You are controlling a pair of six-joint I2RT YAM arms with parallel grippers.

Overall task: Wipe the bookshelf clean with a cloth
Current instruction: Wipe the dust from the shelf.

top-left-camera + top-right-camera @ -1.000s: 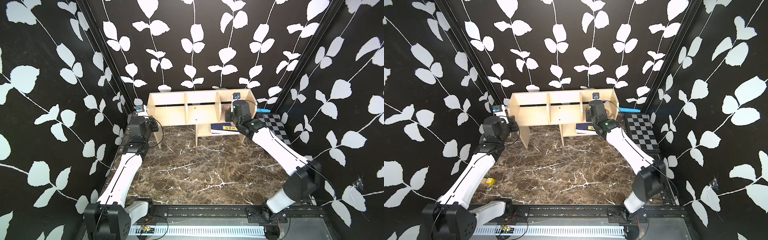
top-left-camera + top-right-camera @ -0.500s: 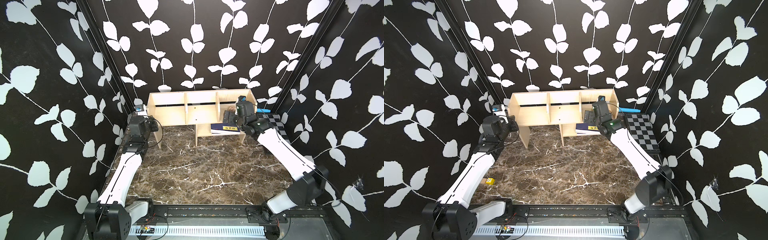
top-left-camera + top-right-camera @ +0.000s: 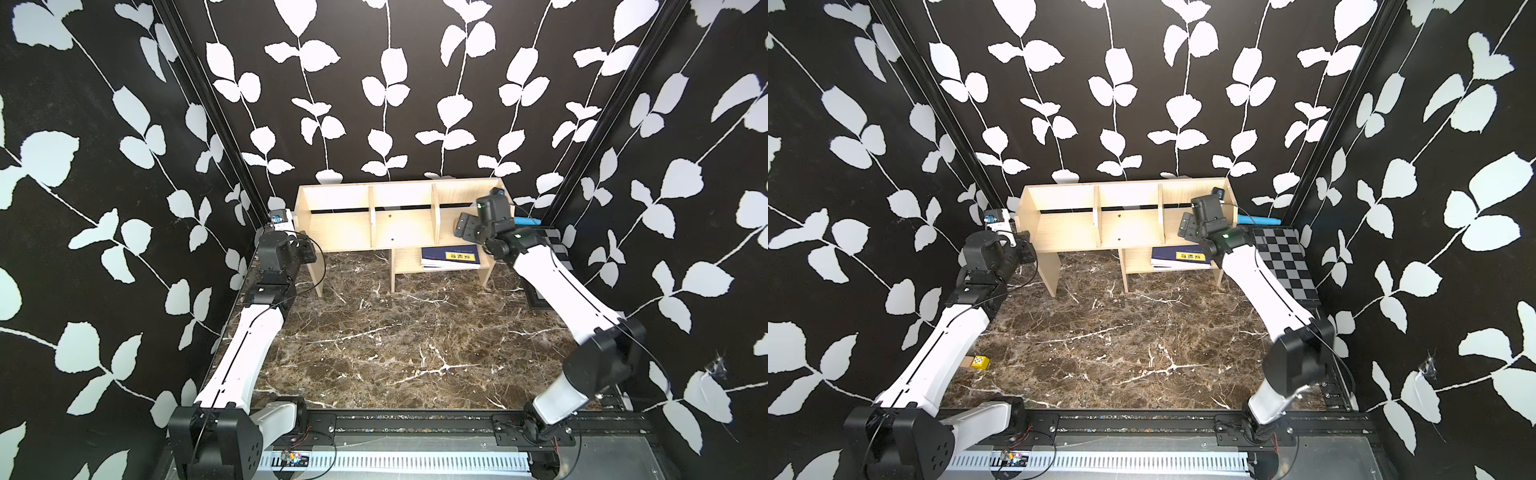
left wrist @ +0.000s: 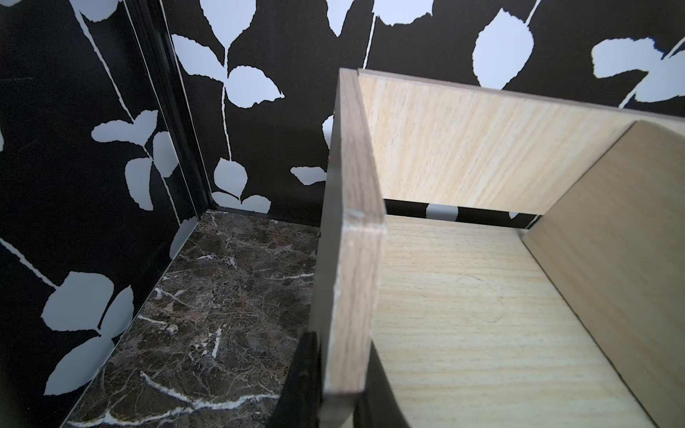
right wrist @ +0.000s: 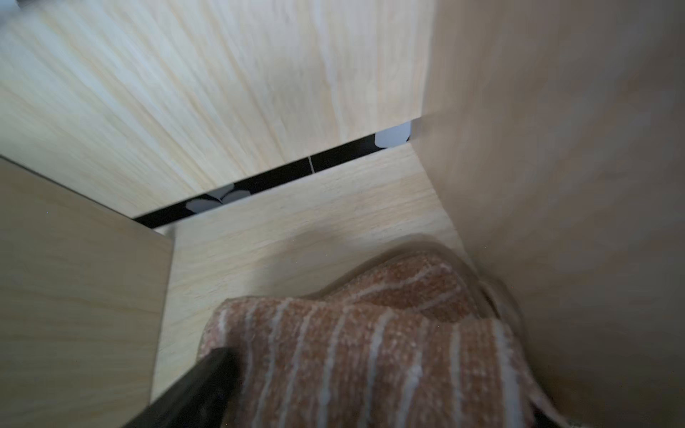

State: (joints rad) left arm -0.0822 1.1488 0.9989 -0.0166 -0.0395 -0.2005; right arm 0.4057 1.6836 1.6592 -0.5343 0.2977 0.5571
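The bookshelf [image 3: 399, 232] stands at 12 o'clock on the marble table, against the back wall. There is one of it, with three upper compartments, two dividers and one small lower shelf that carries one dark blue book [image 3: 451, 257].

There is one cloth [image 5: 370, 352]. It lies bunched on the floor of the compartment toward 1 o'clock, pressed against the end wall there. In both top views the right arm hides it.

The cloth looks soft, light and limp, with a nubbly weave that should not slip. It will fold and drag rather than push flat. A pinch over the thick raised fold near its middle would probably hold best, since a loose corner would only trail.

The right pincer [image 3: 468, 227] reaches into that compartment, directly above the cloth. Only one dark finger [image 5: 192, 389] shows, beside the cloth's edge, but the jaws are wide apart. It cannot be told whether they have hold of anything.

The left pincer [image 4: 341, 385], at 10 o'clock, is clamped across the bookshelf's end panel, one finger on each face. The bookshelf itself is stiff board, likely light enough to slide, so that brace matters.
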